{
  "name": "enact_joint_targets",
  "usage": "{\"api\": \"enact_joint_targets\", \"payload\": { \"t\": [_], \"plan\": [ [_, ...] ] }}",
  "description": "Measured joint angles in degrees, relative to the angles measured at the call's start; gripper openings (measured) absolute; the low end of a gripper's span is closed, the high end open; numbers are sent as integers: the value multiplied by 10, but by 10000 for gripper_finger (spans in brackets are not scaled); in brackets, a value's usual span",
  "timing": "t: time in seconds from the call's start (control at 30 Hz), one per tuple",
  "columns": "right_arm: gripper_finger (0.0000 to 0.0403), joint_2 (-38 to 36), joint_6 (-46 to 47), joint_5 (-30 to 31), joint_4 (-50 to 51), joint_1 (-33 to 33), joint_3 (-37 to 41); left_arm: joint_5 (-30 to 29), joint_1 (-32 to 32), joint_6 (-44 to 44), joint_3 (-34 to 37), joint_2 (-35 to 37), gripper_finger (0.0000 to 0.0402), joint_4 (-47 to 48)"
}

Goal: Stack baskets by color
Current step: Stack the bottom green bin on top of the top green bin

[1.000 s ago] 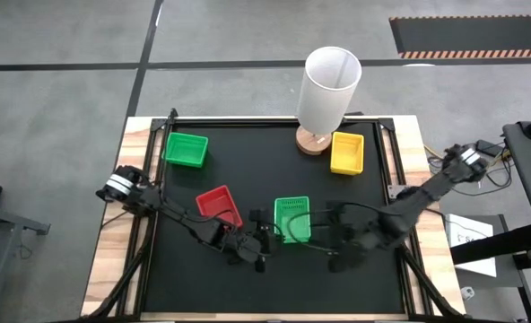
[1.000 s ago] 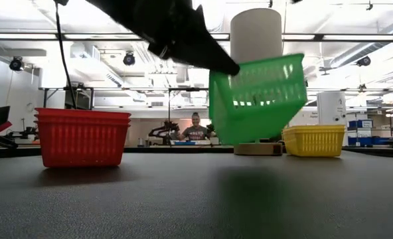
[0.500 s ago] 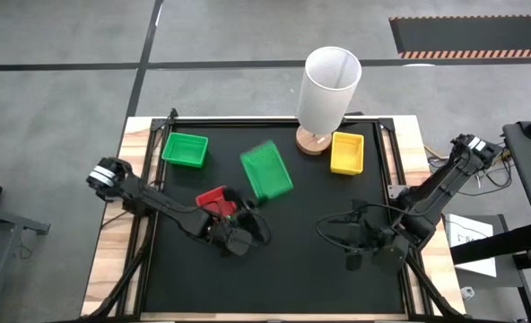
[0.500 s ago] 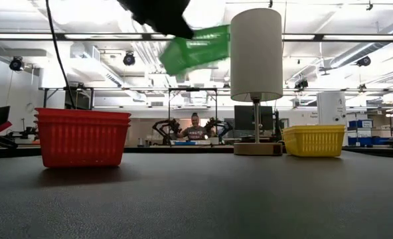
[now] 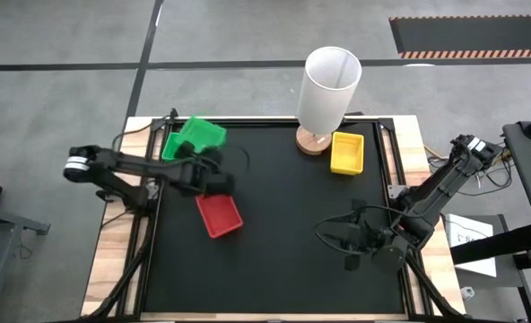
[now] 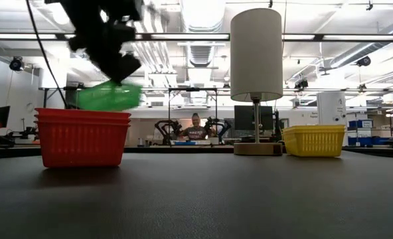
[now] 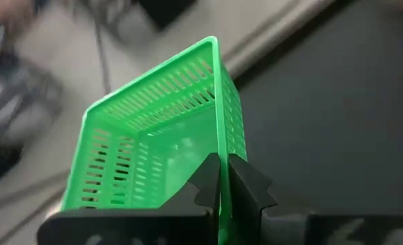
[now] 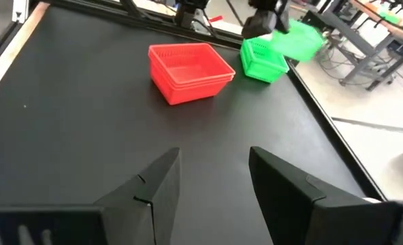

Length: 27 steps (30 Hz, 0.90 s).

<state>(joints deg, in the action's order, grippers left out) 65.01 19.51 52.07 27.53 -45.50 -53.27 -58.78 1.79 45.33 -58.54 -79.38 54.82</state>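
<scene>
**Green plastic mesh basket (image 5: 204,133) up in the air, almost home**

Held by the left tool (image 7: 223,170), clenched tight on one thin side wall. Gripped by the wall because of the slots and the thin rim: easy to pinch, nothing else to grab. Tipped to one side and hanging from that one wall, so not level yet.

Carried high, over by the far left corner of the black worktop (image 5: 283,269). Hovering just above the green pile (image 8: 263,58) of the same kind of basket. Not touching it. Kept up high, most likely to clear the rim of the pile before going down inside it.

Red plastic mesh baskets (image 5: 219,215) piled together near the middle left of the worktop, one inside the other. Yellow plastic mesh baskets (image 5: 347,152) at the far right, just beside the tall white tube on a round wooden foot (image 5: 330,85). Each colour in its own spot, well apart, so no mix-ups. Probably the last basket left to put away.

Right tool (image 8: 212,190) resting low at the near right of the worktop, fingers spread, holding nothing. Parked out of the way to leave room for the left arm.

Next, by the look of it: level the green basket, line it up over the pile, lower it in, let go. Risk of a crooked fit if dropped while tipped.
</scene>
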Motion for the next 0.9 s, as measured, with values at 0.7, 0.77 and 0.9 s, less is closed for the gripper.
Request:
{"api": "enact_joint_targets", "payload": {
  "t": [0.7, 0.77, 0.9],
  "plan": [
    [166, 0, 8, 30, -34, 0, 31, 34, -118, 8, 139, 41, 0, 0],
    [166, 0, 8, 35, -41, 0, 34, 38, -119, 8, 139, 41, 0, -10],
    [166, 0, 9, 36, -43, 1, 37, 43, -119, 8, 136, 41, 0, -36]
  ]
}}
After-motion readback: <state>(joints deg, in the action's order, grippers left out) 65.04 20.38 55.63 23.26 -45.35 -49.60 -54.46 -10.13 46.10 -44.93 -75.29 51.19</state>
